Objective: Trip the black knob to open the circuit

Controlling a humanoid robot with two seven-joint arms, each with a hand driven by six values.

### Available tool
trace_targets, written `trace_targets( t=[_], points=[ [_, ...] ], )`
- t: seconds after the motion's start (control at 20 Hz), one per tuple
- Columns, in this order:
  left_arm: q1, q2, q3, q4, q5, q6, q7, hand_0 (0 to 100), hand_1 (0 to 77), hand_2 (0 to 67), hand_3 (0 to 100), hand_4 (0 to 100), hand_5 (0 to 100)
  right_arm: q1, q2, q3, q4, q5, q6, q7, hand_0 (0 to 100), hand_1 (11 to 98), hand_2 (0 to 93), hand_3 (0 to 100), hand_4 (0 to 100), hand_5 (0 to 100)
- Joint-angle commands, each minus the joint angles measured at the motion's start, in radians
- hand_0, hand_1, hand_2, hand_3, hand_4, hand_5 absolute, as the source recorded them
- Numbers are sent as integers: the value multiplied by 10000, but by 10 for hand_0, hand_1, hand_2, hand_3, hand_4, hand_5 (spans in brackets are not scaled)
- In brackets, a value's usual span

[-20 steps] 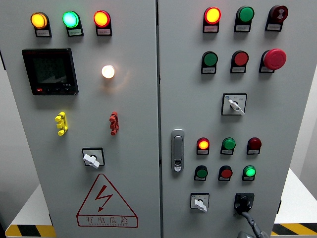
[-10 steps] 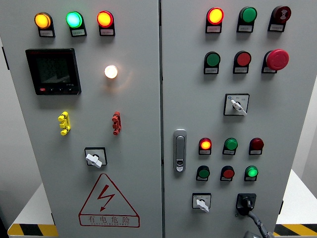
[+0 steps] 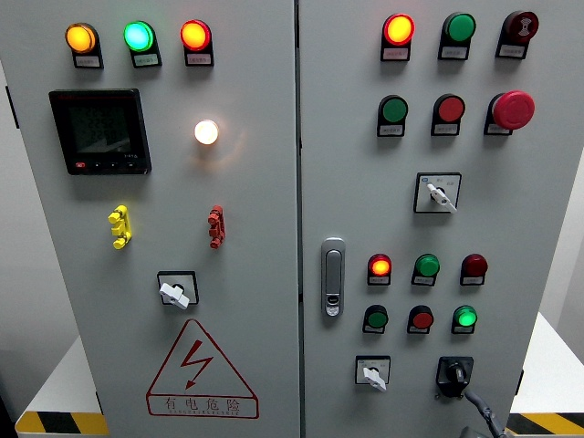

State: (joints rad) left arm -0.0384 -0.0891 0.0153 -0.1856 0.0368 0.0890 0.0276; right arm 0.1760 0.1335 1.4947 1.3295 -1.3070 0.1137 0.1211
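Facing the grey cabinet (image 3: pixel 255 274), the right-hand door (image 3: pixel 538 228) carries the black knob (image 3: pixel 453 374) low at five o'clock — its pointer about upright. A right hand (image 3: pixel 481 427) barely shows below it; finger state cannot be told.

A pale wall (image 3: pixel 18 301) is seen at the far left, beside the grey cabinet (image 3: pixel 265 210) that fills most of the view. A white floor (image 3: pixel 64 388) is visible at the lower left and lower right, marked by yellow-and-black hazard striping (image 3: pixel 59 423) along the bottom edge on both sides. The whole scene is evenly and softly lit.
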Motion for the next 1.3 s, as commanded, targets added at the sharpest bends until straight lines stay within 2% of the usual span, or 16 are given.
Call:
trace_targets(
  t=[0.0,0.2,0.25,0.35,0.45,0.5,0.55,0.6,0.65,0.7,0.85,1.0,1.15,1.25],
  points=[
    [0,1,0,0,0,0,0,0,0,195,261,98,86,-103,-46,116,112,0,-2,1,1000,682,0,891,1000,1000],
    [0,1,0,0,0,0,0,0,0,194,261,98,86,-471,-47,117,480,0,-17,1,1000,682,0,883,994,1000],
    [0,-14,0,0,0,0,0,0,0,194,261,98,86,-532,-32,117,481,-15,-2,1,1000,680,0,881,951,1000],
    [0,1,0,0,0,0,15,0,0,194,261,99,86,-700,-47,101,694,-15,-2,1,1000,670,0,891,915,1000],
    [0,1,0,0,0,0,0,0,0,194,261,99,86,-900,-47,86,894,-15,-2,1,1000,632,0,910,893,1000],
    [0,1,0,0,0,0,0,0,0,194,261,99,86,-992,-47,86,940,-30,-2,1,1000,584,0,903,907,1000],
    [0,1,0,0,0,0,0,0,0,194,261,99,86,-1084,-47,71,1017,-31,13,1,1000,495,0,830,825,1000],
    [0,1,0,0,0,0,0,0,0,194,261,99,86,-1206,-47,40,1124,-31,13,1,1000,485,0,778,751,1000],
    [0,1,0,0,0,0,0,0,0,194,261,99,86,-1344,-62,9,1277,-46,13,1,1000,477,0,697,637,926],
    [0,1,0,0,0,0,0,0,0,194,261,99,86,-1467,-92,-21,1400,-46,28,1,1000,468,0,623,528,796],
    [0,1,0,0,0,0,0,0,0,194,261,99,86,-1820,-108,-113,1630,-122,74,1,1000,455,5,470,375,631],
    [0,-14,0,0,0,0,0,0,0,194,261,99,86,-2051,-123,-175,1830,-169,74,1,1000,439,18,386,293,527],
    [0,-14,0,0,0,0,0,0,0,194,261,99,86,-2036,-123,-160,1861,-184,74,16,1000,438,27,336,254,462],
    [0,-14,0,0,0,0,0,0,0,194,261,99,86,-2036,-93,-144,1907,-199,59,16,1000,439,31,313,229,423]
  ],
)
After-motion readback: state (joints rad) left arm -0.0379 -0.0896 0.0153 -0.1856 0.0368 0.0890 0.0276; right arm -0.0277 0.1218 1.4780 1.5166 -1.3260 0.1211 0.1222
